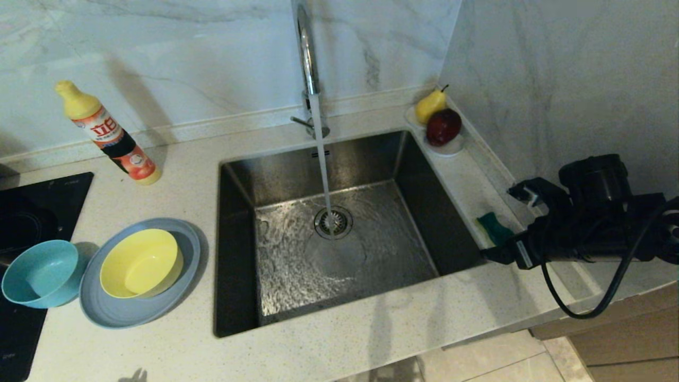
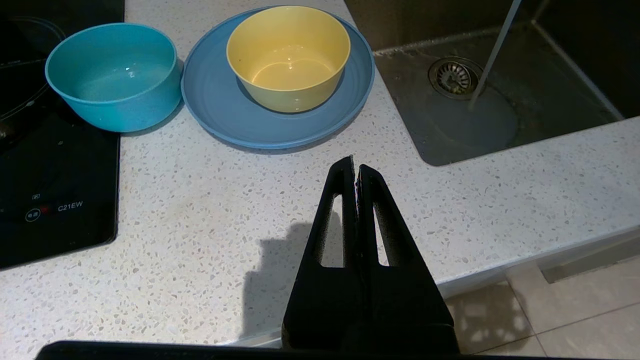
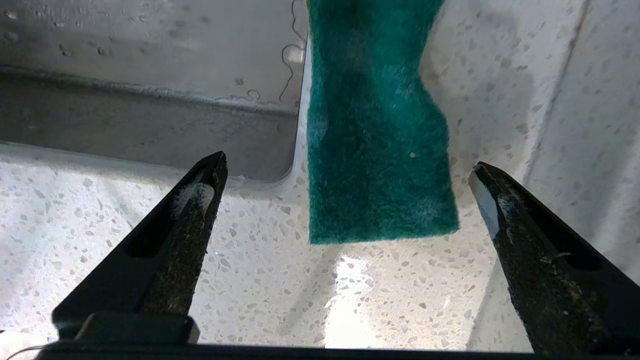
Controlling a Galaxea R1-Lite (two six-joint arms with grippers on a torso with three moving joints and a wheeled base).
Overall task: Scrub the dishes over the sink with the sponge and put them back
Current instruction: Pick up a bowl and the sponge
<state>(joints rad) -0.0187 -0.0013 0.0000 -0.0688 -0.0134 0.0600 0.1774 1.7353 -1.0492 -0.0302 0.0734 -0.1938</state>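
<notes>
The sponge lies green face up on the narrow counter strip right of the sink. My right gripper is open over it. The sponge's near end shows between the spread fingers and touches neither. Left of the sink, the yellow bowl stands in the grey-blue plate. The teal bowl sits beside them at the cooktop's edge. My left gripper is shut and empty above the front counter, short of the plate.
Water runs from the faucet onto the drain. A detergent bottle stands at the back left, next to a black cooktop. A white dish with a pear and an apple sits in the back right corner. The marble wall is close beside my right arm.
</notes>
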